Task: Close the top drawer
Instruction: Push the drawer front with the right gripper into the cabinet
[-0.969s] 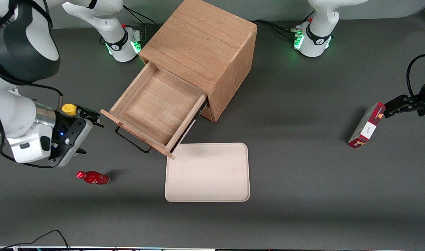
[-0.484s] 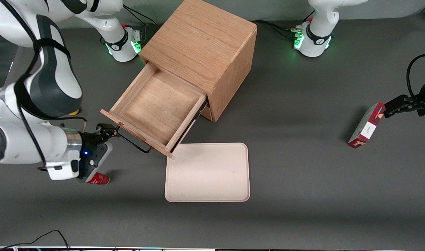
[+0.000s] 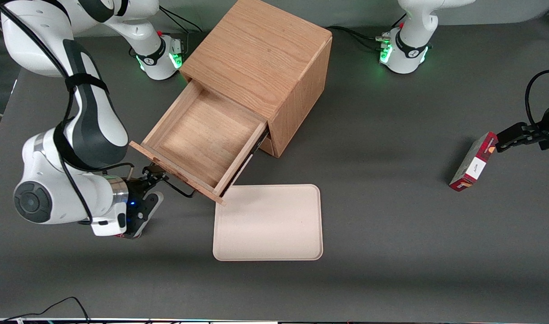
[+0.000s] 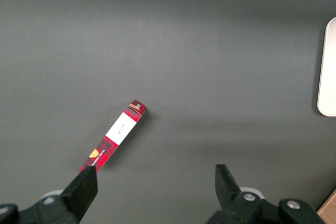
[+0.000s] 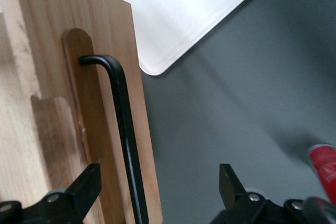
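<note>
Front view shows the top drawer (image 3: 204, 141) pulled well out of the cabinet (image 3: 265, 63), its front angled toward the working arm's end of the table, with the gripper (image 3: 155, 177) right at the end of the black handle (image 3: 173, 186). In the right wrist view the fingers (image 5: 84, 187) are spread, the handle bar (image 5: 126, 135) running between them, neither pad clearly touching it. To close it well, I judge the push should go square to the drawer front, along the slides, pressing on the wood or the bar's middle so the drawer does not rack. The drawer is empty. The tray (image 3: 267, 222), just beside the drawer's corner, is also bare. A red object (image 5: 323, 169) lies near the gripper.
</note>
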